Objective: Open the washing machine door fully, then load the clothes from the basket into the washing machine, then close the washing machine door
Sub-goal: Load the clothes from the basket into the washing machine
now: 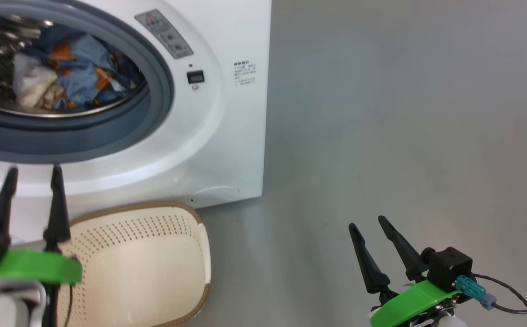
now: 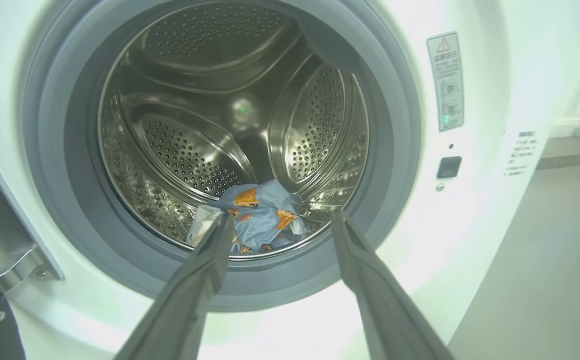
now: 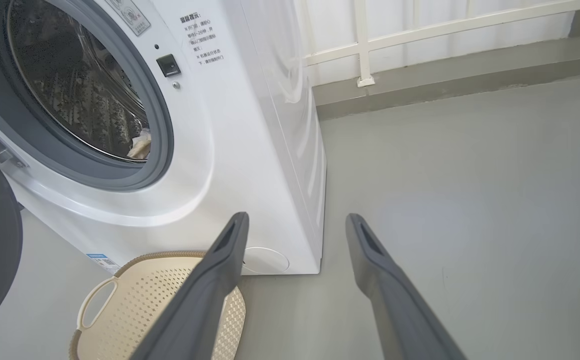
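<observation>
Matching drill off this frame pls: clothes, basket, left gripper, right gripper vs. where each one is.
1 clothes
2 basket
3 left gripper
4 right gripper

A open, over bare floor to the right of the washing machine
B inside the drum
C on the floor in front of the washing machine
D open, pointing into the drum

Pairs: 1-B, 2-C, 3-D, 4-A
</observation>
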